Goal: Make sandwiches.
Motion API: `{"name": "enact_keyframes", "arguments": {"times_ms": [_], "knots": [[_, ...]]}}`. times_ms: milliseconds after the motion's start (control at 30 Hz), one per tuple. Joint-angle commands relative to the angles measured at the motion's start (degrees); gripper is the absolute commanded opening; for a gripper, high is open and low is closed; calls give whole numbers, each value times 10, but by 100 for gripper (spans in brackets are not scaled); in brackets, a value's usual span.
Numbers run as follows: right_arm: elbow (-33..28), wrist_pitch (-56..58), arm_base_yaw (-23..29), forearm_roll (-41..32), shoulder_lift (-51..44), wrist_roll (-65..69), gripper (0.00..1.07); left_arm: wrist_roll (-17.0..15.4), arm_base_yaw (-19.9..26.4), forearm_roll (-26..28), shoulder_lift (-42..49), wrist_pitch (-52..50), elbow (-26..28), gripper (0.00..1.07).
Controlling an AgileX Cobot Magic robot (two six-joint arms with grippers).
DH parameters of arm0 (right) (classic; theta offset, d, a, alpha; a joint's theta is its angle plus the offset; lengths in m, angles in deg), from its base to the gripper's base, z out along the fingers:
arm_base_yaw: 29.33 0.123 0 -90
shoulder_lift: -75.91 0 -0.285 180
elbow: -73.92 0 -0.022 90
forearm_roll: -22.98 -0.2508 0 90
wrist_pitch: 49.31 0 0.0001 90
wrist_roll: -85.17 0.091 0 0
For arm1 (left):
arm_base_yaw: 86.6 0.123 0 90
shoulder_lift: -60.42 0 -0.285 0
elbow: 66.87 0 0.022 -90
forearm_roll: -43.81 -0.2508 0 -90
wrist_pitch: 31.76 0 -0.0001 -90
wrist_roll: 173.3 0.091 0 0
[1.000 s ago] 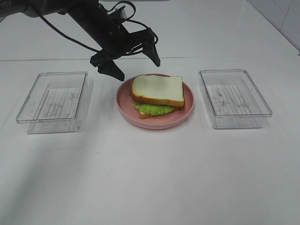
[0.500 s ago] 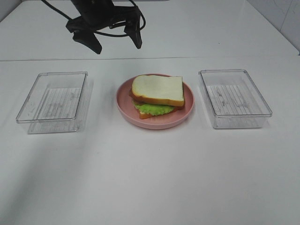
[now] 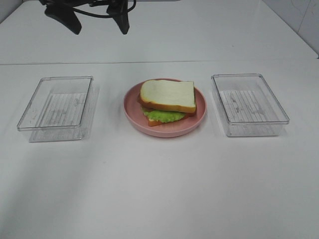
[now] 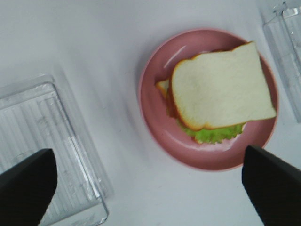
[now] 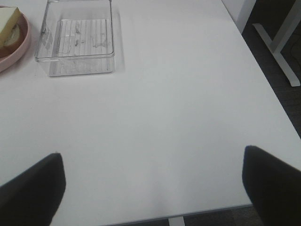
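Left pincer (image 3: 94, 19) gapes above plate (image 3: 133, 115) holding sandwich (image 3: 167, 101)

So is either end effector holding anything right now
No. Both the left end effector and right end effector are open and empty; the sandwich sits untouched on the pink plate.

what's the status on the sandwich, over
Left gripper open, high behind the pink plate, holding nothing. Right gripper open over bare table. Sandwich stacked on the plate, nothing in the way.
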Motion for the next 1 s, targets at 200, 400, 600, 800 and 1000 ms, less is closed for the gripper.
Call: {"name": "enact_keyframes", "arguments": {"times_ms": [200,400,600,800,1000], "knots": [[0,-1,-2,2,-17,-5,99,19,32,-60,135,61,-160,102],[0,-1,-2,2,-17,-5,99,25,91,-60,262,60,-312,102],[0,-1,-2,2,-17,-5,99,25,134,-77,353,52,-418,102],[0,-1,-2,2,-17,-5,99,21,173,-77,481,11,-537,102],[0,-1,-2,2,-17,-5,99,18,180,-77,612,-18,-635,102]]}}
